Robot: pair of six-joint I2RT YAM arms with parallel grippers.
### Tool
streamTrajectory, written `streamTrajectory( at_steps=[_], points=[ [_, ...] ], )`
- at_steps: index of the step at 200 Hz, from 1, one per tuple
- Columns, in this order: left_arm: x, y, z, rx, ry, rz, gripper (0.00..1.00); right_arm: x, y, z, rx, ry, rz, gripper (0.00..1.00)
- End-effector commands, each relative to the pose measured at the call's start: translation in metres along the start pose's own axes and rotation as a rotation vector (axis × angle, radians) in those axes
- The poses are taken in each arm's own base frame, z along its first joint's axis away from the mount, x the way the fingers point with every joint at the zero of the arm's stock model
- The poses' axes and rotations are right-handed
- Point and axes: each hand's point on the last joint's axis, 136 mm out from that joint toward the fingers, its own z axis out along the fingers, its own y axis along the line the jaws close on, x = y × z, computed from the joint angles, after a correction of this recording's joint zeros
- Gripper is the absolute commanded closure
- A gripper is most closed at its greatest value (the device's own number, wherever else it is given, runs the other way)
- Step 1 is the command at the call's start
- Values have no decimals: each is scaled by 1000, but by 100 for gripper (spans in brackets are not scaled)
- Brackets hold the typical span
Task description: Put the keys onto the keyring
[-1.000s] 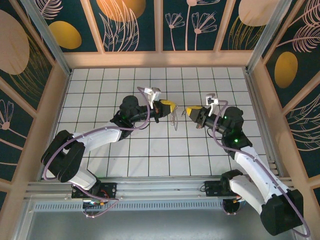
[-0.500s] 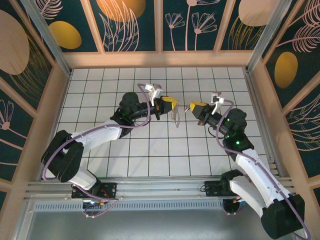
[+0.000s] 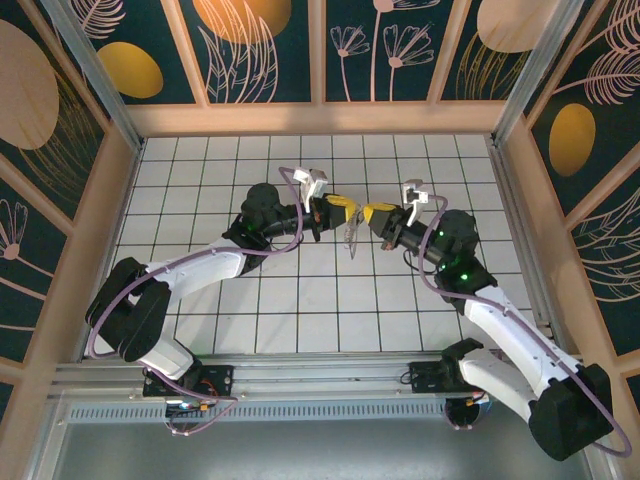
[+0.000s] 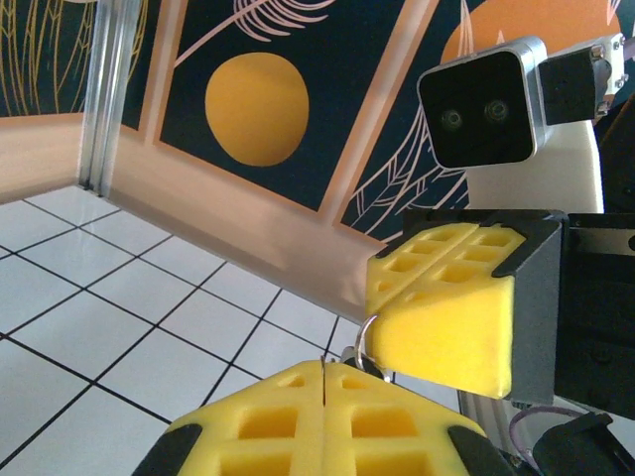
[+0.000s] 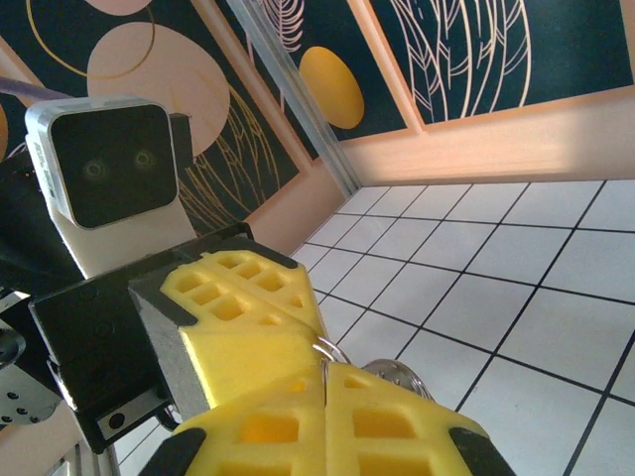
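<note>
Above the middle of the white-tiled bench [image 3: 300,290], the left gripper [image 3: 348,212] and the right gripper [image 3: 368,213] are brought tip to tip, their yellow foam fingers nearly touching. The keyring [image 3: 350,237] is seen from overhead as a pale, see-through loop hanging just below the meeting point, clear of the tiles. Its upper end is pinched in the left fingers.

In the left wrist view, the left gripper [image 4: 324,382] is shown with its two pads pressed flat together along a thin seam. A fine silvery arc of the keyring [image 4: 361,340] rises just beyond that seam and curves up against the lower pad of the right gripper [image 4: 377,302]. The right arm's camera [image 4: 483,107] is seen above it.

In the right wrist view, the right gripper [image 5: 324,382] is likewise shown with its pads closed on each other. The same thin wire is seen at the top of the seam, touching the tip of the left gripper [image 5: 298,327]. The glassy body of the keyring [image 5: 395,375] is revealed just to the right of the pads, a part hidden from the left wrist. The left arm's camera [image 5: 107,171] is seen beyond.

Whether the keys are held between the right fingers cannot be told.
</note>
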Motion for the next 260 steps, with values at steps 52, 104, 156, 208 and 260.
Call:
streamTrajectory(
  at_steps=[52, 104, 156, 208, 260],
  points=[
    [-16, -16, 5, 73, -32, 70, 100, -22, 14, 8, -30, -49, -73, 100],
    [-15, -18, 5, 90, -30, 74, 100, -23, 12, 9, -17, -52, -74, 100],
    [-19, -21, 4, 93, -43, 84, 100, -17, 5, 15, 0, -27, -64, 100],
    [-22, -18, 3, 71, -53, 85, 100, -6, 3, 12, 0, -6, -47, 100],
    [-21, -17, 3, 64, -53, 85, 100, -5, 7, 2, -1, -22, -36, 100]
  ],
)
